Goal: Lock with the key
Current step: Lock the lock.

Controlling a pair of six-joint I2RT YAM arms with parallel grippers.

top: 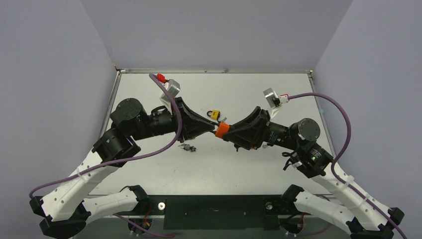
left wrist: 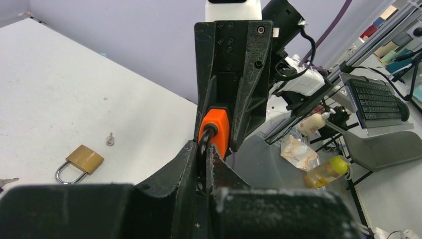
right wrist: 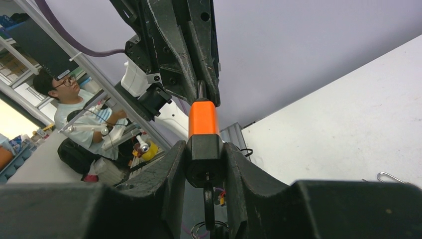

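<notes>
1. While both arms reach inward over the table (top: 259, 172), the left arm (top: 134, 122) bends at its elbow on the left side and stretches level toward the centre; its wrist is rolled so that the camera sits on the far side.
2. Left gripper (top: 213, 128): its fingers (left wrist: 186, 164) are pressed together on a dark metal loop at the end of the orange padlock (top: 222, 130); whether that loop is a shackle or a key part, I cannot tell.
3. One orange padlock hangs in the air between the two claws, above the middle of the table and touching neither the surface nor anything on it; in the right wrist view its orange part (right wrist: 203, 117) points at the left claw and its black end sits in the right one.
4. Right gripper (top: 227, 132): its fingers (right wrist: 171, 169) are clamped on either side of that black end; a thin metal loop hangs below it.
5. Right arm (top: 298, 132) mirrors the left, elbow out to the right, forearm level and aimed at the centre.
6. Count: two arms, two claws, two padlocks; the second is a brass padlock (top: 214, 114) lying flat on the table just beyond the claws, shackle shut as far as the left wrist view (left wrist: 82, 160) shows.
7. One small bunch of keys (top: 188, 147) lies on the table near the left claw, on its near side; how many keys it holds is too small to tell.
</notes>
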